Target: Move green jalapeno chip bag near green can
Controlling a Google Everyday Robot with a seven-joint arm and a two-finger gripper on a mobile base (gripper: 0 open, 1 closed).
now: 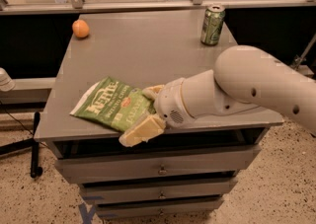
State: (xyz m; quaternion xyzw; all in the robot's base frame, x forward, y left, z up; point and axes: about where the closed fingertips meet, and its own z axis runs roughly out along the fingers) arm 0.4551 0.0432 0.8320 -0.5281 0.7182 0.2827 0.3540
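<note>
Spread wide, the hand [147, 111] flanks the right end of the flat crinkly green foil chip bag [111, 103] at the grey surface's [148, 45] front edge. The small upright green-and-silver aluminium can [213, 24] stands well apart, far right.

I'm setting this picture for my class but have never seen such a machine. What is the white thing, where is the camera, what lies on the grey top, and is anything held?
The white thing is a robot arm reaching in from the picture's right. Its gripper, a two-finger claw, is at the front edge of the grey table. It is open, with its fingers either side of one end of the green jalapeno chip bag, which lies flat, not lifted. The single camera looks down from in front. Also on the table: a green can at the back right and an orange fruit at the back left.
</note>
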